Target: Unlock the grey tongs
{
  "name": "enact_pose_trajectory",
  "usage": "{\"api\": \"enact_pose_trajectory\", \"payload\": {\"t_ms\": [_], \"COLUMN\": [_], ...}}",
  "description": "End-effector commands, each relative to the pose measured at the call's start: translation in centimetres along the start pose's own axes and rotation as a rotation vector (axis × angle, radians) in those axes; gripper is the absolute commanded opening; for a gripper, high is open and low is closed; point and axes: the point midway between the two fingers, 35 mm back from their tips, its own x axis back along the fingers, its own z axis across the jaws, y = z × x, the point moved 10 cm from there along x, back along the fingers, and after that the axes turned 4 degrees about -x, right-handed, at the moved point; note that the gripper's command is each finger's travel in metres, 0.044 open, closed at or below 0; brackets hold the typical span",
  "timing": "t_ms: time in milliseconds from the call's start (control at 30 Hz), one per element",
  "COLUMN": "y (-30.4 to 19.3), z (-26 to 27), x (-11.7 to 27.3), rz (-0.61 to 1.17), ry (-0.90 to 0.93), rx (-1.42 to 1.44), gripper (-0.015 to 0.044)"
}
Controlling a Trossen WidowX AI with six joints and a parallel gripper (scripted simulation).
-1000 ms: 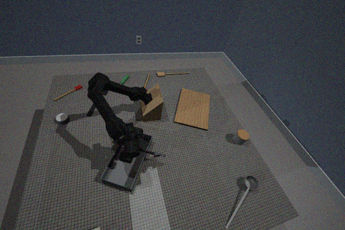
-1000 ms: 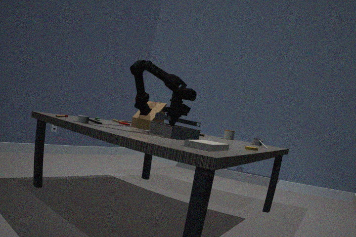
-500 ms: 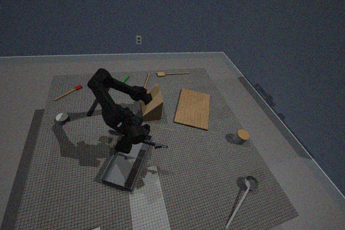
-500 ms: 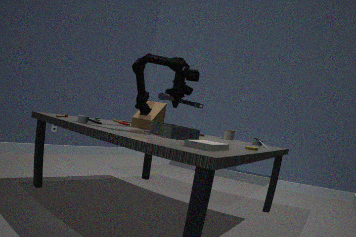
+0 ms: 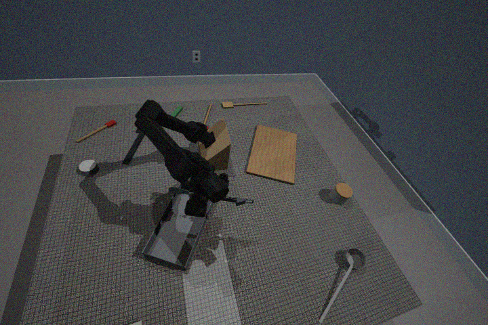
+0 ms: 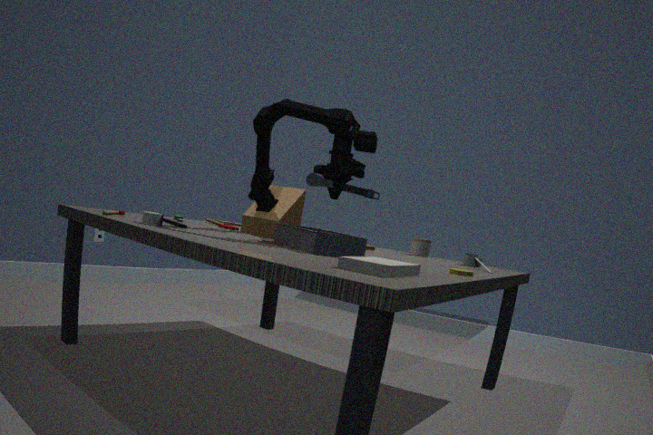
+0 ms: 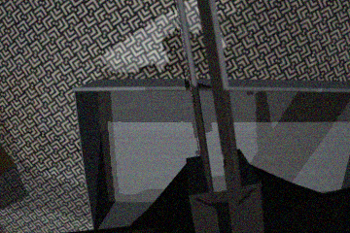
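Gripping the grey tongs (image 5: 236, 198) (image 6: 359, 191) (image 7: 223, 112), the hand (image 5: 202, 204) (image 6: 336, 193) (image 7: 210, 169) is above the roasting tin (image 5: 165, 263) (image 6: 319, 242) (image 7: 149, 89), wooden board (image 5: 273, 154) off beyond it, well apart.

Grey tongs (image 5: 233, 199) (image 6: 356, 190) (image 7: 221, 112) (long, slim), raised above roasting tin (image 5: 187, 267) (image 6: 314, 241) (image 7: 144, 88), slightly tilted, wooden board (image 5: 272, 154) lying flat.

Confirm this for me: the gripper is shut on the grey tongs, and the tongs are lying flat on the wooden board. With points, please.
The last part is wrong: the exterior view shows the tongs (image 5: 238, 200) (image 6: 362, 191) (image 7: 221, 112) held up in the air above the table (image 6: 209, 251). The gripper (image 6: 335, 190) is indeed shut on them.
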Motion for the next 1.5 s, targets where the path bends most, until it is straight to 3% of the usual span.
{"api": "enact_pose_trajectory", "payload": {"t_ms": [0, 1000, 1467], "y": [2.6, 21.2, 23.7], "z": [0.9, 14.6, 20.6], "x": [0.6, 0.4, 1.3], "rz": [-0.024, -0.012, -0.033], "ry": [-0.008, -0.005, -0.008], "rx": [0.056, 0.632, 0.802], "gripper": [-0.0150, -0.0150, -0.0150]}}
